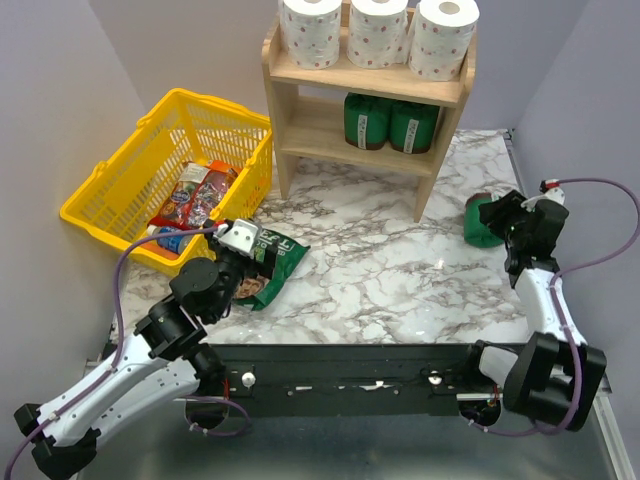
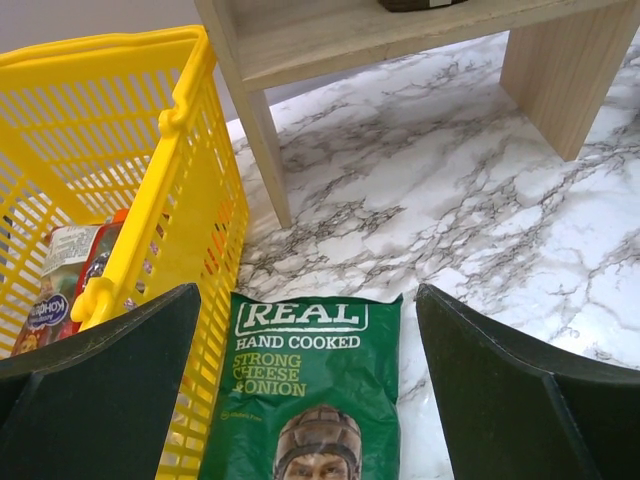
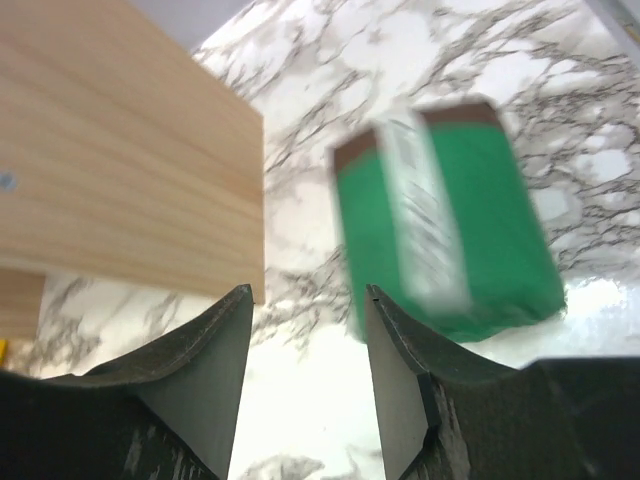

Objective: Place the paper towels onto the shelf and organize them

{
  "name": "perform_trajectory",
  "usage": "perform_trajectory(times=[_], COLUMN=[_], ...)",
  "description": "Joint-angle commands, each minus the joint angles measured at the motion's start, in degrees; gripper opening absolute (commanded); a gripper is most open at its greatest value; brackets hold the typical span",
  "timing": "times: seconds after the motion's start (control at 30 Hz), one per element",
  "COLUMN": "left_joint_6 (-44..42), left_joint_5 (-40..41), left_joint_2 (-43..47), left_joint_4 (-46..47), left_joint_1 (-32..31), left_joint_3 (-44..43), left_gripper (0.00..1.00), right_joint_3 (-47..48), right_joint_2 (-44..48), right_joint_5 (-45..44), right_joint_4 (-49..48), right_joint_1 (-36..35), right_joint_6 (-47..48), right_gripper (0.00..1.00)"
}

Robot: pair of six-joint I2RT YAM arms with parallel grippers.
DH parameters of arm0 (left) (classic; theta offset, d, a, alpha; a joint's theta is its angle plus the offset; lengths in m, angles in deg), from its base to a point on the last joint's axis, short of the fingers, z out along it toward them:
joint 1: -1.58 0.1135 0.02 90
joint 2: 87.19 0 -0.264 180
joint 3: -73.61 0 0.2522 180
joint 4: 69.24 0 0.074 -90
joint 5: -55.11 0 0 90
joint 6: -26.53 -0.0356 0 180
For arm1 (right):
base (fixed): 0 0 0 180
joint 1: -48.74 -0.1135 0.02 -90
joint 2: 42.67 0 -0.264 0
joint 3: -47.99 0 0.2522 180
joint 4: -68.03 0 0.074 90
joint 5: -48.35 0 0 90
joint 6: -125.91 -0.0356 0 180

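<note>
Left gripper [image 2: 308, 296] hangs over a crisp packet [image 2: 312, 400] beside the yellow basket [image 1: 110, 190] — fingers spread wide, empty. Centre: three paper towels [image 1: 378, 30] stand in a row on the top board of the shelf [image 1: 350, 80]. Light, soft, easily dented — best pinched gently across the sides or by the core rim, I judge. Right gripper [image 3: 308, 296] shows a narrow gap, nothing in it; a green package [image 3: 450, 230] lies just ahead.

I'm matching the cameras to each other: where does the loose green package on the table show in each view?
Top external: green package at the right, just beyond the right side panel of the shelf.
Left wrist: not in it.
Right wrist: centre-right, blurred, lying on the marble.
Shared landmark: the shelf's right side panel, visible in all three views.
</note>
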Motion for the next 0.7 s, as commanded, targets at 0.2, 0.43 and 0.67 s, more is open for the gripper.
perform_trajectory(times=[0.2, 0.43, 0.67], left_joint_6=[1.37, 1.37, 1.64], left_joint_5=[-2.01, -1.56, -3.14], left_joint_2=[2.18, 2.27, 2.18], left_joint_4=[-0.31, -0.57, 0.05], left_joint_1=[0.22, 0.30, 0.22], left_joint_3=[-0.78, -0.95, -0.87], left_gripper=[0.99, 0.99, 0.99], right_joint_3=[-0.44, 2.37, 13.09], right_joint_2=[5.43, -0.10, -7.57], right_joint_5=[-14.17, -19.52, -23.05], right_joint_4=[12.67, 13.10, 18.02], right_joint_1=[-3.03, -2.15, -2.06], right_joint_6=[-0.74, -2.18, 10.99], right_gripper=[0.79, 0.97, 1.00])
